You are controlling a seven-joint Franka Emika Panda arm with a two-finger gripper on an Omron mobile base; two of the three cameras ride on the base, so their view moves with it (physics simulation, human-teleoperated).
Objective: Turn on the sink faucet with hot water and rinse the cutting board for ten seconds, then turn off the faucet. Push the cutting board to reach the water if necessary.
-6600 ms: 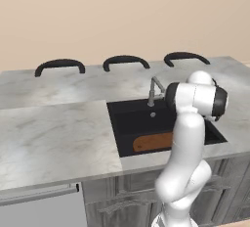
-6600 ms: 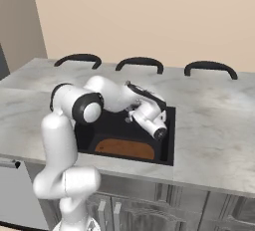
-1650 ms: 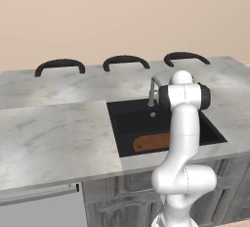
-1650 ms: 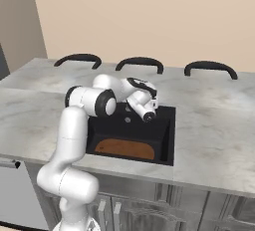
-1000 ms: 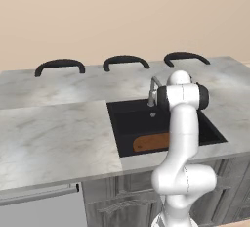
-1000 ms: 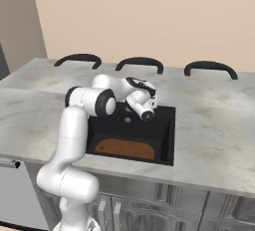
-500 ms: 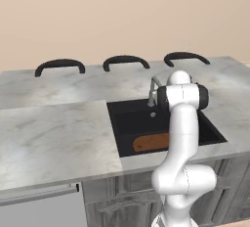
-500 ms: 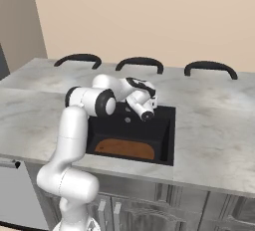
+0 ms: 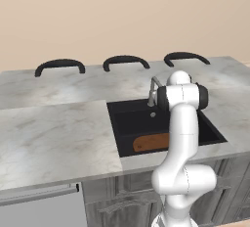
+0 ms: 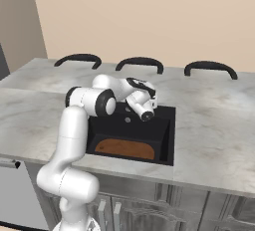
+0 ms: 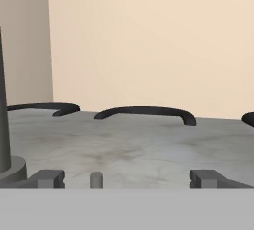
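Observation:
The grey sink faucet stands on the back rim of the black sink. No water stream is visible. The orange-brown cutting board lies flat on the basin floor along the front wall, away from the silver drain. My gripper is held level at the sink's back rim, just right of the faucet post. It is open, its fingertips are wide apart, and nothing is held between them. A small grey peg rises between the tips.
Three black curved chair backs line the far edge of the grey marble counter. A beige wall stands behind them. The arm's hand hides part of the faucet in the right base view.
Since the oldest frames the hand has risen out of the basin and moved back to the rim beside the faucet. Over the last second it has barely shifted.

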